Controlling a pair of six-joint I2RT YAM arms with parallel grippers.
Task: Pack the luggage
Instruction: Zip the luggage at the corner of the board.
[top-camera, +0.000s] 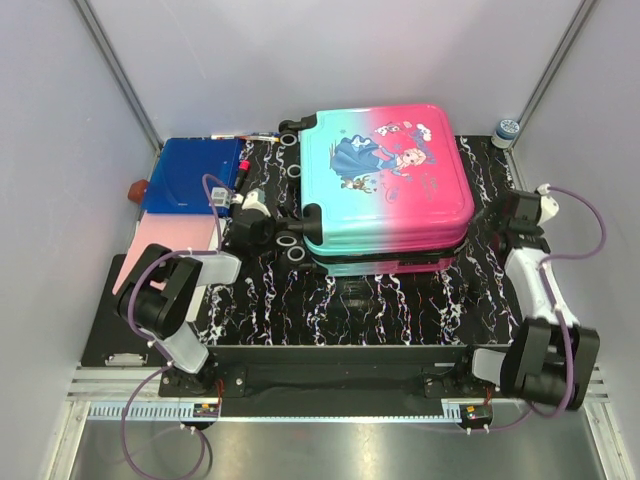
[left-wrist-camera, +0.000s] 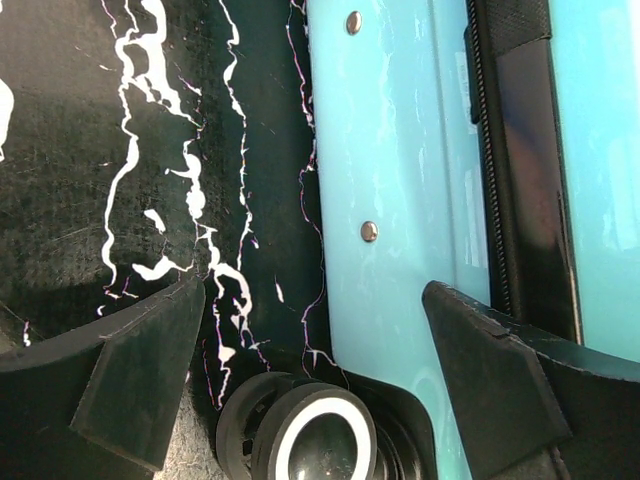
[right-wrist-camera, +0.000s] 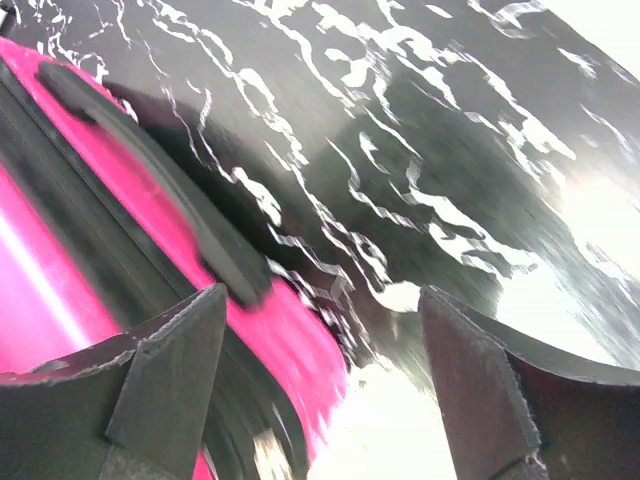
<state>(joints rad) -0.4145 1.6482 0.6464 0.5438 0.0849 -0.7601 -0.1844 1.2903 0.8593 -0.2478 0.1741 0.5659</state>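
Overhead and wrist views, packing task at what I judge an early or an ambiguous stage. The luggage (top-camera: 385, 185) lies flat on the marbled black mat (top-camera: 400, 310), towards the back and centre, printed shell upward and both halves together; I cannot tell whether the zip is run round. Its inside is hidden, so I cannot say what, if anything, it holds.

Outside it, to the left: a blue folder (top-camera: 190, 175), a flat pink item (top-camera: 175, 240) just beside that, and some markers (top-camera: 245, 137) along the back edge. If these are the load – my guess only – then opening the case, filling it and closing it are all left to do.

Left gripper (left-wrist-camera: 312, 300): fingers spread wide and grasping nothing, at the teal end, with a wheel (left-wrist-camera: 315, 440) and the shell's edge showing between them. Right gripper (right-wrist-camera: 322, 300): likewise released, at the pink end near the black side handle (right-wrist-camera: 150, 170), with the shell's corner and some mat between its fingers – no contact that I can make out.
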